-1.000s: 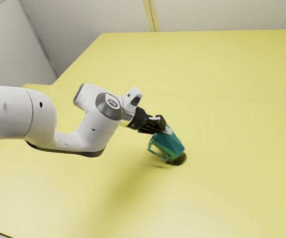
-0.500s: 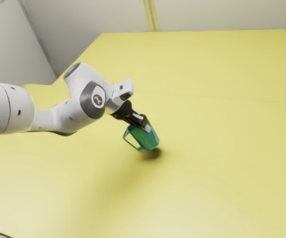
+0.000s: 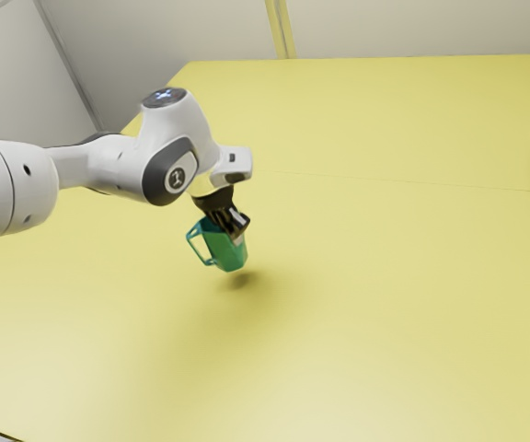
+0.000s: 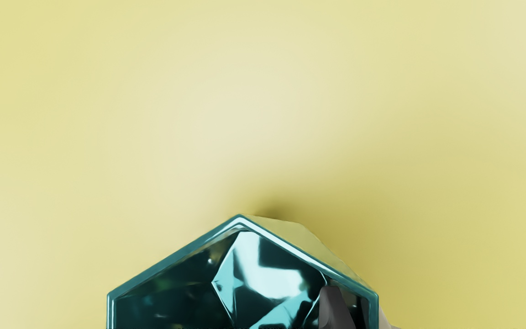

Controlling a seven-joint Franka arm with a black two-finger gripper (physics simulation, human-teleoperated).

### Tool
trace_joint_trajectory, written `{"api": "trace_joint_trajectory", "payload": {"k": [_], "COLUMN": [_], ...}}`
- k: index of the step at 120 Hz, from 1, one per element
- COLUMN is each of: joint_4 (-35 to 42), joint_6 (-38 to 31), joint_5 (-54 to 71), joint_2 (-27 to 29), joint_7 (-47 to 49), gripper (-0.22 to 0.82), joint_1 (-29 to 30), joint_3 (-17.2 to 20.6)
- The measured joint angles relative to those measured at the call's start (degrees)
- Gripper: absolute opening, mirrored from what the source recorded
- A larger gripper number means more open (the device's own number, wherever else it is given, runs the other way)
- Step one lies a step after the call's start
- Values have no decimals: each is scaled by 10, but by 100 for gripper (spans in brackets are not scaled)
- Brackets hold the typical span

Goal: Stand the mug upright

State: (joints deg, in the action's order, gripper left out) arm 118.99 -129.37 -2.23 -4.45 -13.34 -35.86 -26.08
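Pinching one wall of the teal mug (image 3: 224, 249) between the fingers (image 4: 334, 308), one inside the mouth and one outside — that's the grip here. The mug's in the air over the worktop (image 3: 385, 276), leaning a bit: in the exterior view its mouth tips toward 11 o'clock, its base toward 5, with the handle (image 3: 197, 245) out at 9. What could bite: it's a one-sided hold (just one wall), so if a bottom edge lands first the mug might pivot in the grip — and letting go while it leans could drop it on its side. Pose-wise, the arm (image 3: 109, 170) comes in from 9 o'clock, then bends over to aim the fingers down toward roughly 5.
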Motion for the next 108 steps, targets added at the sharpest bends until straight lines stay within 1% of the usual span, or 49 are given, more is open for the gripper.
{"api": "trace_joint_trajectory", "payload": {"k": [37,70,108], "joint_4": [7,26,31], "joint_6": [35,43,43], "joint_5": [9,11,12], "joint_2": [-10,-8,-16], "joint_7": [79,124,157], "gripper": [-17,-18,-18], "joint_1": [-2,30,30], "joint_3": [0,0,-1]}}
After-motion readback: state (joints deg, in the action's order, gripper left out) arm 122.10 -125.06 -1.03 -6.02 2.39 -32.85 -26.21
